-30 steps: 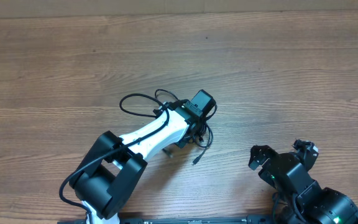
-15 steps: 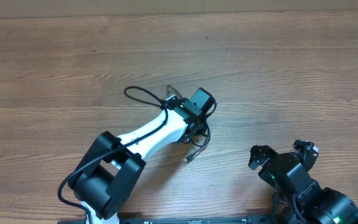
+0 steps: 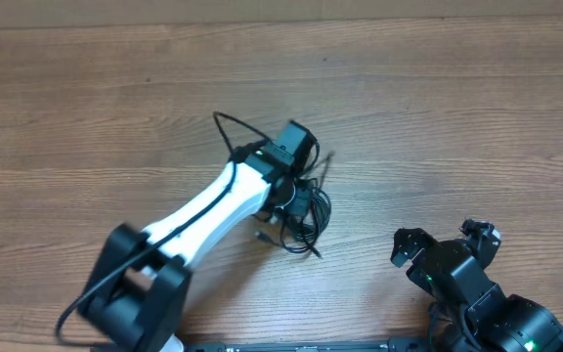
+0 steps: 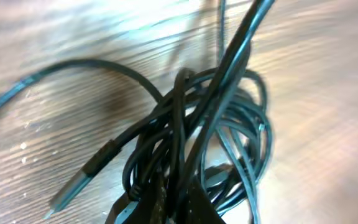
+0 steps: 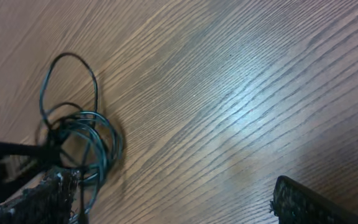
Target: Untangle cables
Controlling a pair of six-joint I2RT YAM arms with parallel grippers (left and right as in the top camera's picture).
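Observation:
The cables (image 3: 308, 213) hang as one tangled black bundle above the wooden table, just right of my left wrist. One thin loop (image 3: 229, 127) sticks out toward the back right. My left gripper (image 3: 291, 196) is shut on the bundle. In the left wrist view the strands (image 4: 213, 118) fan out from between the dark fingers (image 4: 194, 208), and a plug end with a pale tip (image 4: 73, 186) points to the lower left. My right gripper (image 3: 445, 242) stands open at the front right, well apart from the tangle. The right wrist view shows the bundle (image 5: 79, 137) at far left, with nothing between its wide-set fingers (image 5: 306, 202).
Bare wood-grain table (image 3: 457, 108) stretches across the back and right. My left arm's white link (image 3: 213, 210) runs diagonally from the front left, with a thicker black wire along it. The right arm's base (image 3: 501, 313) fills the front right corner.
My left gripper has closed on the cable bundle. The left arm has lifted a little and turned its wrist, raising the tangle with it. The right arm has not moved.

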